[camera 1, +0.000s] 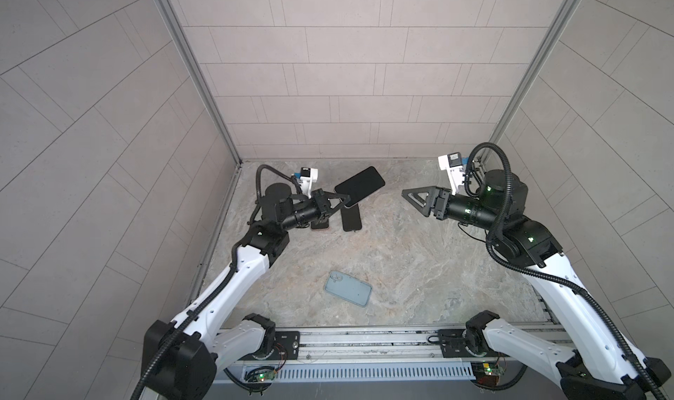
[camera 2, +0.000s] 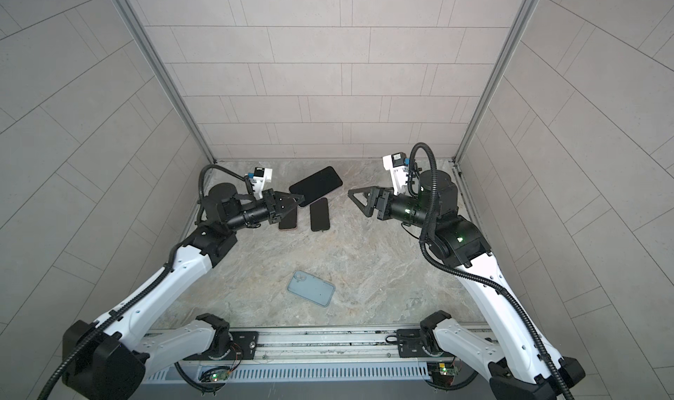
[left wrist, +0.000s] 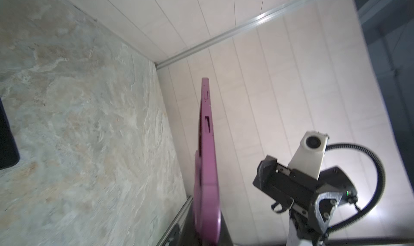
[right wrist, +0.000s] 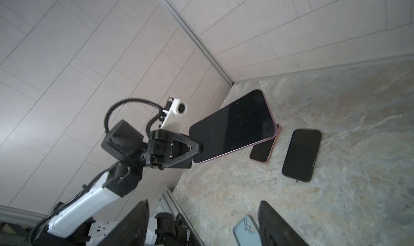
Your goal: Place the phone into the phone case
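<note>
Phone (right wrist: 233,126) gripped by left pincer (right wrist: 200,147) partly hides pink-edged handset (right wrist: 262,154).

Soft even light; bowed edges; left wrist view blurred.

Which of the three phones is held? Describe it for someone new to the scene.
Toward the back left of the table, the left gripper pinches the held phone by one end. Dark screen up, pink-edged, it alone is raised off the surface; the black phone and the half-covered phone lie flat below.
</note>
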`<move>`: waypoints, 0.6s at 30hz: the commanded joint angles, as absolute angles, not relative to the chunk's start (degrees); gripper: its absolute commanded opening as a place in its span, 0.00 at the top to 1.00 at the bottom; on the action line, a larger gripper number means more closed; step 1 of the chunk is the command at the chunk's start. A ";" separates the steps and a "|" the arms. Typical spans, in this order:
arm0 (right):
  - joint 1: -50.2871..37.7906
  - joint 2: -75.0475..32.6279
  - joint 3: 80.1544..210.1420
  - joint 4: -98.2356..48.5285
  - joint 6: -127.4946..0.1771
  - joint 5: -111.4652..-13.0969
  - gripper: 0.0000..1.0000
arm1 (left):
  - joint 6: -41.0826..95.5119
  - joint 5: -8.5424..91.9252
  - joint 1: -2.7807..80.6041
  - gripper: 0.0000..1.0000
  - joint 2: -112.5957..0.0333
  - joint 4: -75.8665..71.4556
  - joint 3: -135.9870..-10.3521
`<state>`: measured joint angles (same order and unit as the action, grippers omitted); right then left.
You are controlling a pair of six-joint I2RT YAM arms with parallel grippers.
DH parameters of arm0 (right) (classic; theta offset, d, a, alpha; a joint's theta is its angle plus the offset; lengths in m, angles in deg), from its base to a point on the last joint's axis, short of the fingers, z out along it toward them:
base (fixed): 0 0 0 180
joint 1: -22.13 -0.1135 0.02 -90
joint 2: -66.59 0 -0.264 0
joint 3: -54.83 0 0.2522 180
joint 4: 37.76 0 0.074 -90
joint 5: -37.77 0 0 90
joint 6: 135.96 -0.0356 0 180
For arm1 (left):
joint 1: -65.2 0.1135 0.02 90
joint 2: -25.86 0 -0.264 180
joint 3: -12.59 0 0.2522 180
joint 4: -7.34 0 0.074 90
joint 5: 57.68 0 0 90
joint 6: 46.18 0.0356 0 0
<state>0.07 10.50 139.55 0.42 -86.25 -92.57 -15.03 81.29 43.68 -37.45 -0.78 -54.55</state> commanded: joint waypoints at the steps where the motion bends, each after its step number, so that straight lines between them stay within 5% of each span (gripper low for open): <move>1: 0.35 10.53 137.89 3.37 -83.24 -100.73 0.22 | -3.88 95.61 43.49 1.00 -35.93 -12.90 -58.21; 18: 1.18 7.75 130.09 -12.75 -96.69 -106.38 0.55 | -11.70 103.27 43.54 1.00 -31.30 -1.93 -54.28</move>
